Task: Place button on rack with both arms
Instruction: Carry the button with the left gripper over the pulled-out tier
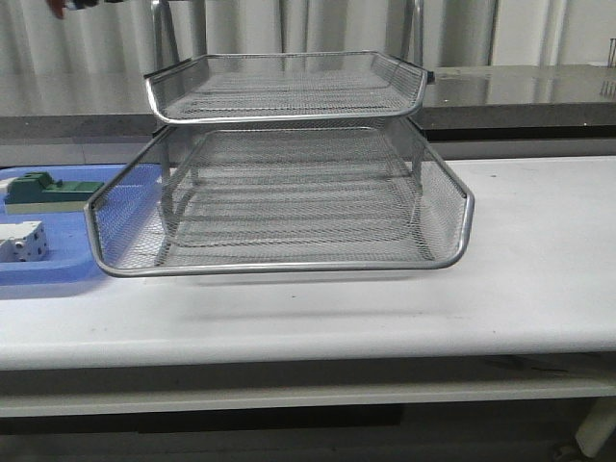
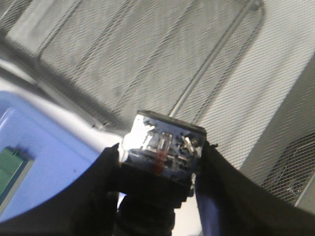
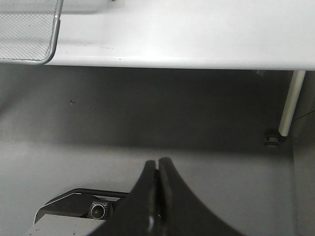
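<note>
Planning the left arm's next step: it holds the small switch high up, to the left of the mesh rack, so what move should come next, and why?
Probably carry the left gripper right and well down to the silver wire-mesh rack, then release. Its fingers clamp the clear-and-red-ended button high up, to the left of the mesh, beside the blue plastic tray; the right gripper is shut, empty.

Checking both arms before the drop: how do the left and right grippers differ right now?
The left gripper is clamped on the button; the right gripper is shut on nothing. The left gripper hangs high up, to the left of the rack; the right gripper is off the table, over the floor. Both have black fingers.
</note>
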Controlling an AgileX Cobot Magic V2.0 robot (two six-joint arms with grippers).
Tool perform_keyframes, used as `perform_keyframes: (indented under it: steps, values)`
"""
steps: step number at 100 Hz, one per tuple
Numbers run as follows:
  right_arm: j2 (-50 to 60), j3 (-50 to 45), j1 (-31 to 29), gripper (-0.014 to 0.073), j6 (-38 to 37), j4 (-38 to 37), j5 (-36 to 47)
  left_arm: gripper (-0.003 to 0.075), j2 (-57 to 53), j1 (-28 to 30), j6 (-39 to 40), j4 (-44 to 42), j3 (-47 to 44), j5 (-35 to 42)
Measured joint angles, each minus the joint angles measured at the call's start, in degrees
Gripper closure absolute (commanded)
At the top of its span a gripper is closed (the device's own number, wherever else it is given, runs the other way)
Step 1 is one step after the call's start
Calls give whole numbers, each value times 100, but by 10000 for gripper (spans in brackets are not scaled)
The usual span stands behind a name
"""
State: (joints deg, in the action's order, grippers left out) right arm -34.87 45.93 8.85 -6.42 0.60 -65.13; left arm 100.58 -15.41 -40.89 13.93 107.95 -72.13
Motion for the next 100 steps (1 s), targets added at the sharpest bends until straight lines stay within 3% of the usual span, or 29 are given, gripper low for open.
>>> perform_keyframes:
  steps: [23,49,89,100]
  values:
    - [0,0,0,661,0,0,0,741,280,-881,-103,42,-8,0]
    - [0,0,0,661,13,0,-9,741,1018,-1447,-155,50,-8,35]
    - [0,0,0,661,2,0,-9,736,1597,-1671,-155,332,-8,72]
    - [0,0,0,661,2,0,-9,662,1597,-1671,-155,354,-8,75]
